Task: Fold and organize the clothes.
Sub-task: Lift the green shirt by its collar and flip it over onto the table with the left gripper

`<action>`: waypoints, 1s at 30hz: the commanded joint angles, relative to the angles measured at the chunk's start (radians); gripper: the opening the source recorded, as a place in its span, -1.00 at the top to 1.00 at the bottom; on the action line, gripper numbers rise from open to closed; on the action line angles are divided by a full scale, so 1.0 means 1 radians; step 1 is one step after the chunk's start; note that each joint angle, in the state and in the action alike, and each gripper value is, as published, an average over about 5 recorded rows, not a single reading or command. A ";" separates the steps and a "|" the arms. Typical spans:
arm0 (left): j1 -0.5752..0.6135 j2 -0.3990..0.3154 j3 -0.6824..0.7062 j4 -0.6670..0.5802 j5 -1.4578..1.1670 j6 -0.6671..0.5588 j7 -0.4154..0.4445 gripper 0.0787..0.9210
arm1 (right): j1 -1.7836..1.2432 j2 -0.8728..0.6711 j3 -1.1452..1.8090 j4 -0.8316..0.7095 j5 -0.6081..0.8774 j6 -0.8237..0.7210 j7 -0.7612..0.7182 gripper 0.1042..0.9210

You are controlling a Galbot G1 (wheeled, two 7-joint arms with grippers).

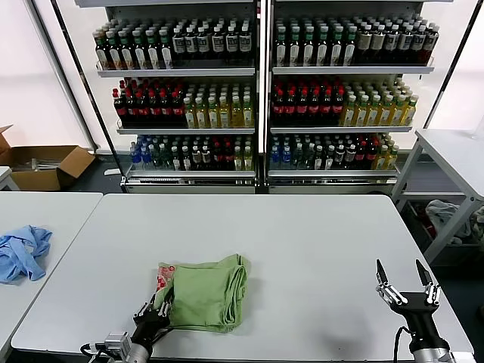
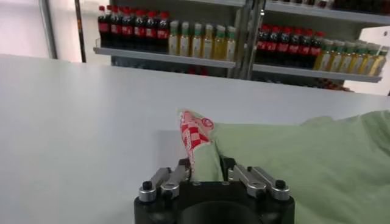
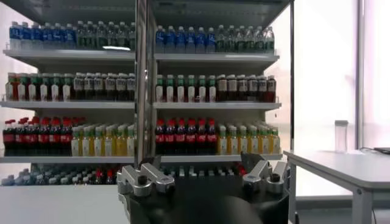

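The light green polo shirt [image 1: 206,293] lies folded into a compact bundle on the white table [image 1: 302,242], toward the near edge and left of the middle; its far-left corner, where the red-and-white checkered logo print [image 1: 163,274] turns up, sits right at the left gripper [image 1: 153,311]; in the left wrist view the left gripper [image 2: 206,165] has its fingers drawn in on either side of that raised fold of cloth, pinching the shirt's edge just below the logo print [image 2: 195,135], while the rest of the shirt [image 2: 317,164] spreads off to one side over the table [image 2: 85,115]; the left arm comes up from the table's near edge, low and reaching forward, its wrist close to the tabletop; the right gripper [image 1: 406,286] stands well apart from the shirt, near the table's near-right corner, raised clear of the surface with its fingers pointing level forward and spread wide, holding nothing; in the right wrist view the right gripper [image 3: 204,173] faces the drinks shelves [image 3: 140,103] behind the table; those shelves [image 1: 257,91] carry rows of bottles; a light blue garment [image 1: 23,252] lies crumpled on a separate table to the left, and an open cardboard box [image 1: 45,166] rests on the floor beyond it.
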 commanded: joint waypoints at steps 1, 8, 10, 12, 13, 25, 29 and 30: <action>-0.007 0.044 -0.068 -0.110 -0.041 -0.004 -0.018 0.48 | 0.018 0.003 -0.001 0.011 0.007 -0.019 0.004 -0.76; 0.043 0.141 -0.393 -0.179 -0.137 0.058 -0.030 0.86 | 0.083 0.005 -0.025 0.010 0.009 -0.051 0.004 -0.76; 0.062 0.155 -0.505 -0.190 -0.156 0.089 -0.029 0.86 | 0.096 0.001 -0.029 0.006 0.013 -0.056 0.006 -0.76; 0.070 0.167 -0.599 -0.201 -0.165 0.125 -0.036 0.86 | 0.104 -0.004 -0.032 0.003 0.017 -0.057 0.006 -0.76; 0.070 0.174 -0.637 -0.209 -0.167 0.141 -0.041 0.86 | 0.106 -0.006 -0.032 0.003 0.018 -0.058 0.007 -0.76; 0.002 0.147 -0.233 -0.099 0.265 -0.052 0.037 0.86 | 0.103 -0.005 -0.028 0.009 0.022 -0.056 0.007 -0.76; -0.129 0.070 0.038 0.214 0.433 -0.170 0.074 0.86 | 0.098 0.000 -0.026 0.020 0.021 -0.062 0.006 -0.76; -0.155 0.047 0.087 0.260 0.465 -0.184 0.076 0.86 | 0.096 0.000 -0.023 0.023 0.020 -0.066 0.006 -0.76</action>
